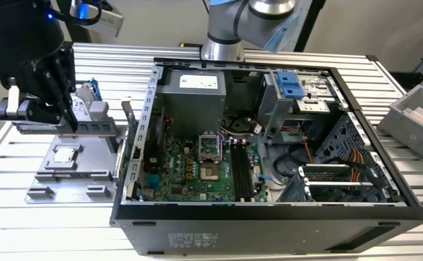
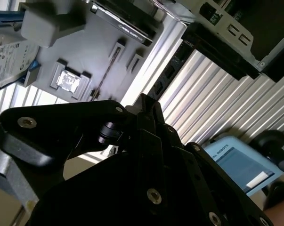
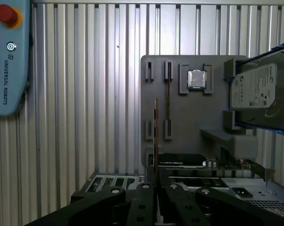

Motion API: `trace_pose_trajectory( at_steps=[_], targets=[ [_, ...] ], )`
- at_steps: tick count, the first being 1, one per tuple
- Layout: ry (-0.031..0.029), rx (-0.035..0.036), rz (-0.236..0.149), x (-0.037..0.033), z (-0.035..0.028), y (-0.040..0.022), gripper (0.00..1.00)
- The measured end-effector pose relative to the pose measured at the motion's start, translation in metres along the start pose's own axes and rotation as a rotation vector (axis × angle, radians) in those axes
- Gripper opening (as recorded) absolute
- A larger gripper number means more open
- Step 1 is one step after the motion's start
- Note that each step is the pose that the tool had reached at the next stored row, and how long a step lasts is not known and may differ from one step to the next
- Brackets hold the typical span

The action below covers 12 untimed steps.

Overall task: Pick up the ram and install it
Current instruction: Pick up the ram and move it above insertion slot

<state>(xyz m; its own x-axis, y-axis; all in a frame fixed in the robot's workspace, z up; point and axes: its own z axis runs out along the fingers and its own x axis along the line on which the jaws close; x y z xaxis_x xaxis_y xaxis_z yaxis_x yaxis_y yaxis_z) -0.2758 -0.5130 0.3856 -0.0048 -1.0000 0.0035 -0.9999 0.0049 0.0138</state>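
In the first wrist view the near end of the ram (image 3: 156,136) is hidden in the grip of the end effector (image 3: 156,190), and the hard drive (image 3: 259,89) and the blue pendant (image 3: 7,56) are cut off by the picture's edge.

A ribbed aluminium table (image 1: 52,228) spans the scene under even light; a pale wall (image 1: 371,27) stands behind it.
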Motion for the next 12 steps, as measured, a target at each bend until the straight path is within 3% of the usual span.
trace_pose_trajectory(
  at_steps=[12],
  targets=[
    [0.0,-0.0007,0.0,-0.0001,-0.0003,-0.0202,0.0]
  ],
)
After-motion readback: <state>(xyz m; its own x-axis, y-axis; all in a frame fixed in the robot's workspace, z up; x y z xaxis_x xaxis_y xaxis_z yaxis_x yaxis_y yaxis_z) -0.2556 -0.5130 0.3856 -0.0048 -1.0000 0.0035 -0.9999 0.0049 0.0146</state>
